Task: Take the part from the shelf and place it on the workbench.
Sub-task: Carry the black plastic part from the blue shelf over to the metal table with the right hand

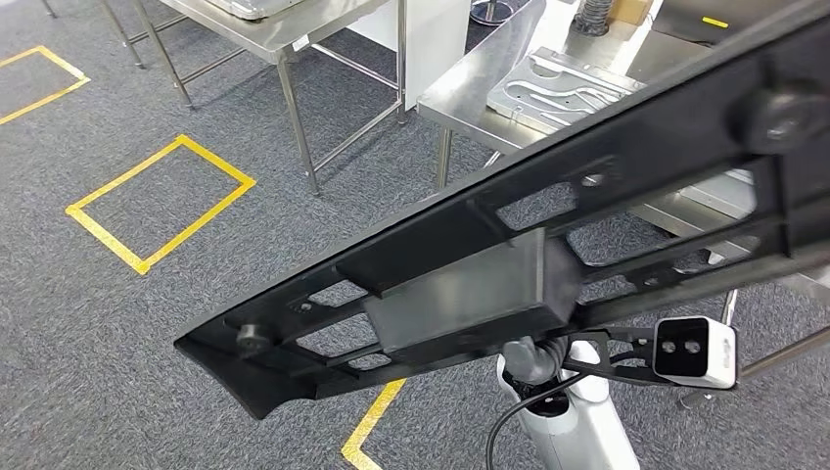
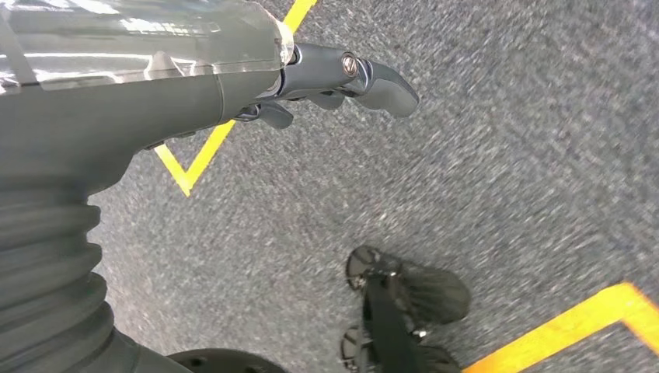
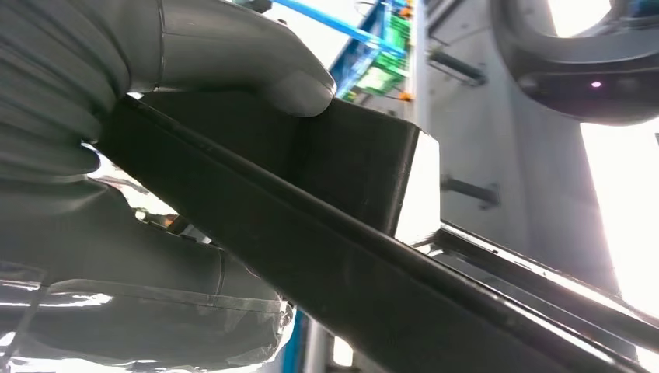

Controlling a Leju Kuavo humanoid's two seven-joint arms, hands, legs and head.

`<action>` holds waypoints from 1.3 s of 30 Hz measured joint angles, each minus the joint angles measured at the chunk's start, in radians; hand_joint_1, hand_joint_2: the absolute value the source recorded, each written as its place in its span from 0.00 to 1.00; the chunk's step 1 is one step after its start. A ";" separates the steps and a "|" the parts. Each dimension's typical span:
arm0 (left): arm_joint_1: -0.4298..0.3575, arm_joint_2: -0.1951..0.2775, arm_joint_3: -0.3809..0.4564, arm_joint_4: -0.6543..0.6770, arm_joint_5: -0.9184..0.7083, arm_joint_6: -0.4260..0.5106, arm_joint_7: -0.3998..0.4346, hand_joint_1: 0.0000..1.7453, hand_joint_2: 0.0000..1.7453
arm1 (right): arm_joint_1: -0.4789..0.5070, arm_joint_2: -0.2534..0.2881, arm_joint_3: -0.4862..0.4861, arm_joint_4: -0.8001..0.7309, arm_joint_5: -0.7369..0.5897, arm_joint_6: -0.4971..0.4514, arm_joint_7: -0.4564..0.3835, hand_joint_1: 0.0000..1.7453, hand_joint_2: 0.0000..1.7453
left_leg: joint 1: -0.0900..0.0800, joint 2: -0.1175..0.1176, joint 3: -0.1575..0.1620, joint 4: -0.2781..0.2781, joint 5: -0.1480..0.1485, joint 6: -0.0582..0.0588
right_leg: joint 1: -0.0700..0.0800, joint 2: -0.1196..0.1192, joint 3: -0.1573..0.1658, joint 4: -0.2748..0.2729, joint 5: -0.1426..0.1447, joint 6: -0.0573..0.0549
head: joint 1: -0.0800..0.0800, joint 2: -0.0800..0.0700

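The robot's right hand (image 3: 225, 85) clamps a long black frame part (image 1: 470, 284), thumb pressed on its flat block, carrying it in the air above grey carpet (image 1: 117, 323) marked with yellow tape (image 1: 161, 206). The part slants across the head view, its far end low on the left and its near end rising past the picture's right edge. The left hand (image 2: 342, 78) hangs over the floor holding nothing, its fingers loosely curled rather than spread.

Ahead stands a steel workbench (image 1: 470, 93) with a grey machined plate (image 1: 558, 88) lying near its front edge. To set the part down well, the robot would likely need to level it first, bring it in over the front edge, and lower it onto bare steel beside the plate rather than on top of it; a long part held by one hand may swing or droop.

The part hides much of the bench and the right hand in the head view. How the remaining right fingers wrap underneath cannot be made out. The part's near end is cut off.
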 joint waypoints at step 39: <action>-0.011 -0.003 0.024 0.000 0.035 -0.048 -0.018 0.00 1.00 | -0.055 -0.007 0.015 0.123 -0.021 0.018 0.015 1.00 1.00 | -0.002 0.107 0.008 0.004 -0.013 0.017 | -0.007 -0.162 -0.092 0.181 -0.053 0.020 | 0.000 0.000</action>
